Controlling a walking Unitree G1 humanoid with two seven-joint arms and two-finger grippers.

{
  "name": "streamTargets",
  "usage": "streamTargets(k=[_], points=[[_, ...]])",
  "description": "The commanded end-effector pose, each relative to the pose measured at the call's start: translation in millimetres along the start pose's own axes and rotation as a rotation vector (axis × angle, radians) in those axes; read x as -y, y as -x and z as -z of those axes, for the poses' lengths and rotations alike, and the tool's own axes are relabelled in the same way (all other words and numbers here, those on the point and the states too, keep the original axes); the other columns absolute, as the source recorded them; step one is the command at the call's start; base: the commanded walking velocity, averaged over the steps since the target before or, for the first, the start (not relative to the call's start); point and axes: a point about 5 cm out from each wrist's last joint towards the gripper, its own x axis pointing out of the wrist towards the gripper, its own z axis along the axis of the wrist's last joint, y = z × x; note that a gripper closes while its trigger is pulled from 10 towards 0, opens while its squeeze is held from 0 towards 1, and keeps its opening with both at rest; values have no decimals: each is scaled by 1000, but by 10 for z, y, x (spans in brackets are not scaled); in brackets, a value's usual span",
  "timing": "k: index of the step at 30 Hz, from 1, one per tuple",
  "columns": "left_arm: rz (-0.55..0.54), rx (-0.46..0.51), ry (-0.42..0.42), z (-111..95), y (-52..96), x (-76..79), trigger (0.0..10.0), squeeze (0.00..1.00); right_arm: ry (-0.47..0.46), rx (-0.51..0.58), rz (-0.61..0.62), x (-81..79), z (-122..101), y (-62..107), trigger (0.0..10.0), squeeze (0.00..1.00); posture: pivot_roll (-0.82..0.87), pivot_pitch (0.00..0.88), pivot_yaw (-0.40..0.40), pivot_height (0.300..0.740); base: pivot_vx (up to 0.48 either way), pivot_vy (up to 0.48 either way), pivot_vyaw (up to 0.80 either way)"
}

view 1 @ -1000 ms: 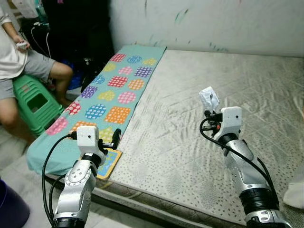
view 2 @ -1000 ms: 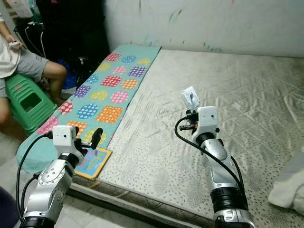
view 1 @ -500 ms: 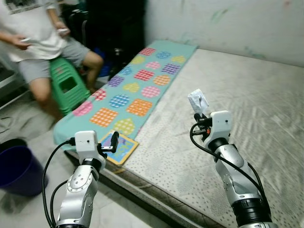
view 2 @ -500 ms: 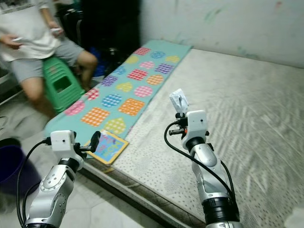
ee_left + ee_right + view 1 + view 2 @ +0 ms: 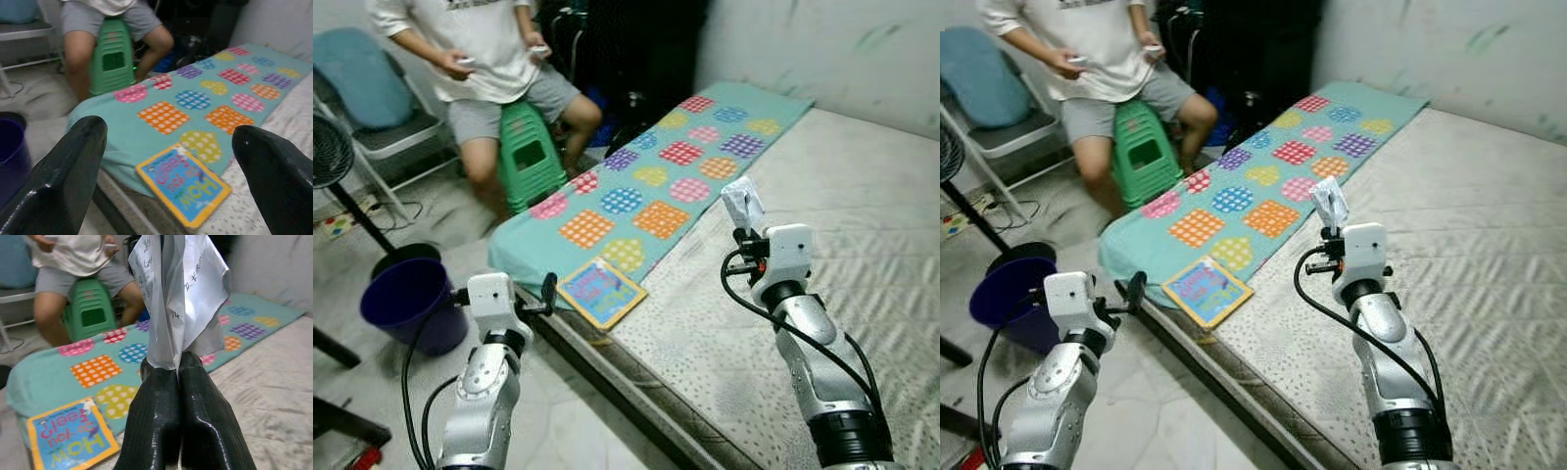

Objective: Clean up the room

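Right now my right claw [image 5: 741, 233] is pinched tight on a crumpled paper [image 5: 741, 204], held up above the mattress [image 5: 862, 225] beside the teal polka-dot mat [image 5: 646, 191]. Through the right wrist camera I can see handwriting on that paper [image 5: 181, 293], though it is too small to read; from the head it is just a pale scrap. My left claw [image 5: 549, 291] hangs out past the bed edge over the floor, fingers [image 5: 73, 166] spread wide with nothing between them. Its wrist camera looks onto a picture book [image 5: 183, 183] lying at the mat's near end. A person [image 5: 494, 49] sits on a green stool [image 5: 530, 162], cut off at the frame's top. A dark blue bucket [image 5: 406, 299] stands on the floor.
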Motion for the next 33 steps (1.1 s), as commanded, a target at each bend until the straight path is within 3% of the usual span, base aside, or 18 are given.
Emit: streamTargets(k=[1,5,10,19,22,24,33], points=[[-35,-5,-20,7,9,-86,10000,0,6,23,-21,-51,-77,-21,10000,0,-114,0,43,740,0,0,800],[-34,-11,-16,30,41,-81,10000,0,0,26,-32,-101,-76,-41,10000,0,-105,0,44,740,0,0,747],[-29,-14,-15,35,39,-83,10000,0,-22,33,-29,-120,-80,-56,10000,0,-101,0,49,740,0,0,0],[-13,-17,-16,36,12,-70,10000,0,-35,39,-6,-97,-74,-48,10000,0,-103,0,58,740,0,0,0],[-10,-19,-19,34,10,-65,10000,0,-20,22,50,-33,-64,-56,10000,0,-101,0,58,740,0,0,0],[-11,-20,-20,33,9,-66,10000,0,-81,7,75,3,-40,-64,10000,0,-101,0,58,740,0,0,-800],[-14,-25,-7,43,11,-69,10000,0,-69,-3,114,90,-32,-72,10000,0,-100,0,55,740,0,0,-776]])
